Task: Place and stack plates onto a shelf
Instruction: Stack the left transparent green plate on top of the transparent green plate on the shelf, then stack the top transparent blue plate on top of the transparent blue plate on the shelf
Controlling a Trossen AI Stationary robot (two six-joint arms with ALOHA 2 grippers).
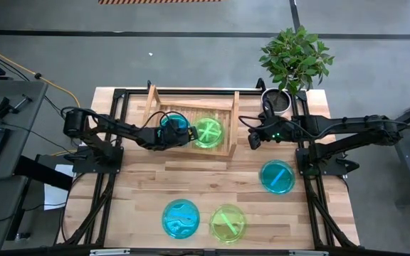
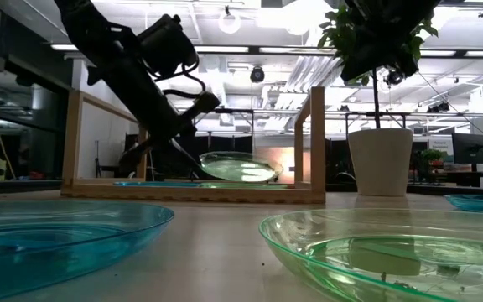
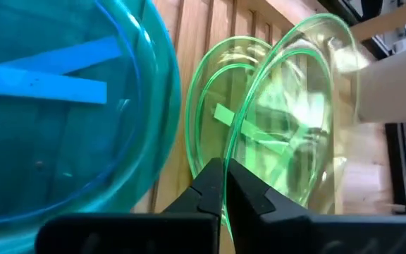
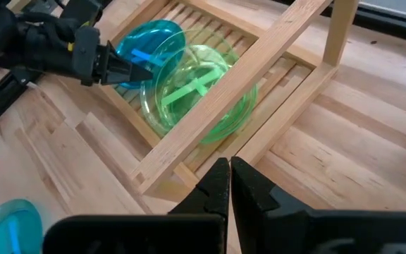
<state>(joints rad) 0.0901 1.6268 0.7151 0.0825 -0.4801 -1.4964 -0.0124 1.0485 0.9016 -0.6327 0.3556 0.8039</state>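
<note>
**Green plate pinched at its rim: 3 on the shelf, 3 still on the table**

Green plastic sits between my left fingers [image 3: 217,185], closed tight on the rim of the upper green plate [image 3: 309,106], tilted over a second green plate [image 3: 220,116] lying on the slats.

Item 1, left gripper [image 1: 188,134]: inside the shelf [image 1: 151,99], clamped on that rim.

Item 2, cyan plate [image 1: 171,126]: on the slats just beside the greens.

Item 3, right gripper [image 1: 252,140]: closed on nothing, waiting just outside the shelf rail.

Item 4, loose stock on the table [image 1: 130,192]: 1 cyan plate [image 1: 277,176] near my right arm, 1 cyan [image 1: 181,218] and 1 green [image 1: 228,222] at the front.

Judgement: about half shelved; 3 to fetch and stack once this 1 settles.
</note>
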